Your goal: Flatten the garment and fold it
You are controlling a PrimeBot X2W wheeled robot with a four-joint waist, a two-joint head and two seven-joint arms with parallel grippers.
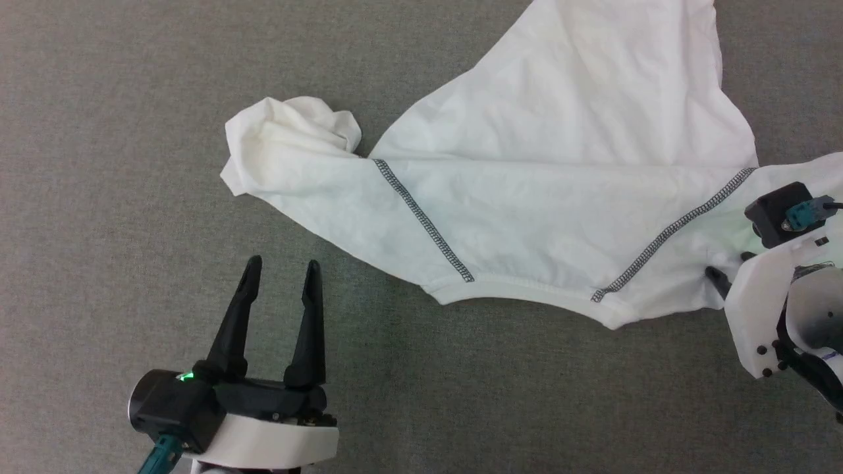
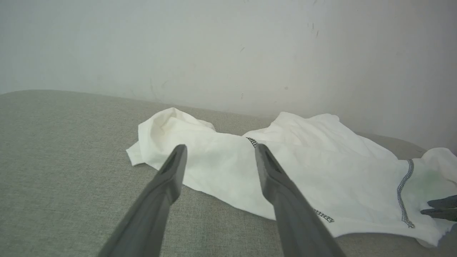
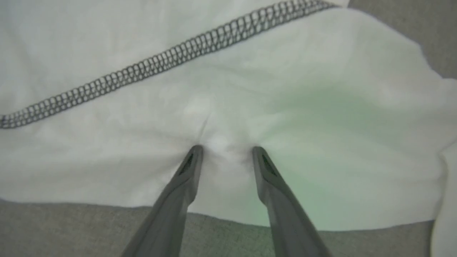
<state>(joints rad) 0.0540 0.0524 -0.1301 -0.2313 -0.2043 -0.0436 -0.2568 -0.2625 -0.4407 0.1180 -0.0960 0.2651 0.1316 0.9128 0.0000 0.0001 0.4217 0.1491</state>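
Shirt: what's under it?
All round the shirt the grey cloth surface shows, so it presumably lies on that. Anything beneath the shirt is covered. The right hand presses into it from above.

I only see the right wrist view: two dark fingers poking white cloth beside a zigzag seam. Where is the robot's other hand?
Observer: The left hand is open beside the cloth, near its collar edge, not touching it.
Operator: Is the whole cloth lying flat?
Observer: Mostly. It is a white shirt, and the sleeve on the robot's left is bunched up at its end.
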